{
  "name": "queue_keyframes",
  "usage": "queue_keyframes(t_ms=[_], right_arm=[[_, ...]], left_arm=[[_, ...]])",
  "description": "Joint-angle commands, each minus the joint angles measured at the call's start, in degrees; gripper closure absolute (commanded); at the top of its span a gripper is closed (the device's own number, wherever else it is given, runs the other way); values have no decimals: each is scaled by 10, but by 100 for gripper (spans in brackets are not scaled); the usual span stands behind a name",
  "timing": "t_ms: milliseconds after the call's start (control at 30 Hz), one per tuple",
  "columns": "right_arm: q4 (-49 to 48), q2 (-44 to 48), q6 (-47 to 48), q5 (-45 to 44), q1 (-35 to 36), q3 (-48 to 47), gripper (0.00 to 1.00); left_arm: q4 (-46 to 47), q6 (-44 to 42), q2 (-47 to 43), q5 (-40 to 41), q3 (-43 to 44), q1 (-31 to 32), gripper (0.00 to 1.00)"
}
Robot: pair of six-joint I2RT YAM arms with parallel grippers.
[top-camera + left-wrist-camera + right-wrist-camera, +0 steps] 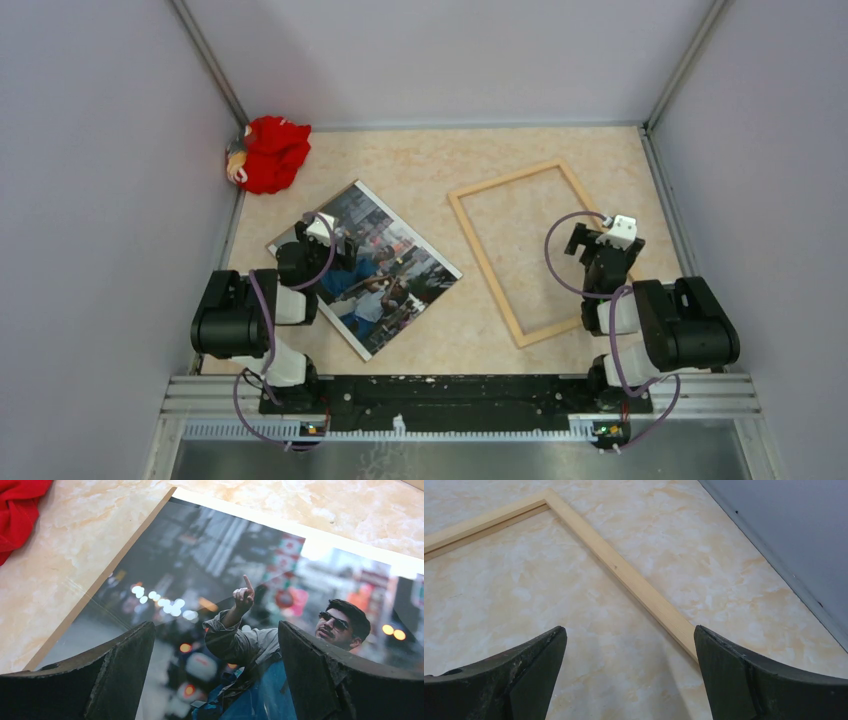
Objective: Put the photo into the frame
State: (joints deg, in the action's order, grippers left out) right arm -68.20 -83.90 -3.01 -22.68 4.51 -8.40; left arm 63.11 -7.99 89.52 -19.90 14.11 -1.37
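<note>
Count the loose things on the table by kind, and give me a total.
Photo: 1
Wood frame: 1
Brown board under photo: 1
Red fabric item: 1
Total: 4

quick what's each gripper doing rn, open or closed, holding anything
Left gripper: open above the photo, holding nothing.
Right gripper: open by the frame, holding nothing.

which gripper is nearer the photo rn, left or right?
Left. The left gripper hovers directly over the photo, jaws open. The right gripper is at the frame's right rail, with the frame between it and the photo.
</note>
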Motion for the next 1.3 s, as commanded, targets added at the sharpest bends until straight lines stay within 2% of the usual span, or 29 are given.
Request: queue_keyframes(t_ms=[0,267,300,367,400,467,533,567,600,700,767,867,900,933,1033,1100,1167,1267], right_arm=[[-38,0,2,-4,6,-15,1],[-44,2,5,-5,7,-14,1],[-20,20,9,-4,11,-22,1],[159,80,10,11,13,-90,1],[297,101,-14,-1,13,-137,1],[434,126,-60,-18,13,-232,1],[562,145,-85,19,13,-306,1],[603,157,-106,46,13,-339,1],[634,164,-118,87,12,-374,1],[621,178,-196,257,12,-409,1],[597,181,-252,339,12,-389,1],[506,167,-297,455,12,-330,1],[490,156,-315,471,16,-321,1],[515,143,-317,453,32,-328,1],[742,101,-236,244,129,-423,1],[809,80,-217,161,180,-462,1],[805,77,-239,168,197,-467,1],[720,82,-235,292,199,-416,1]], left_arm=[[43,3,-2,-12,10,-2,1],[43,2,-1,-13,11,-2,1],[43,3,-2,-13,10,-2,1],[52,9,-7,-8,7,-2,1],[43,13,-12,3,12,-2,1],[26,29,-23,31,25,-3,1],[-114,32,-53,43,102,-3,1],[-233,22,-62,42,146,-3,1],[-314,11,-65,40,190,-3,1],[-446,-19,-61,46,278,-5,1],[-502,-26,-56,48,320,-10,1],[-574,-14,-43,28,373,-25,1],[-598,-9,-38,17,390,-31,1],[-621,-4,-32,9,407,-37,1],[-682,-5,-18,-5,447,-44,1],[-703,-9,-15,-6,460,-45,1],[-712,-15,-19,-6,464,-47,1],[-730,-25,-23,-18,466,-50,1]])
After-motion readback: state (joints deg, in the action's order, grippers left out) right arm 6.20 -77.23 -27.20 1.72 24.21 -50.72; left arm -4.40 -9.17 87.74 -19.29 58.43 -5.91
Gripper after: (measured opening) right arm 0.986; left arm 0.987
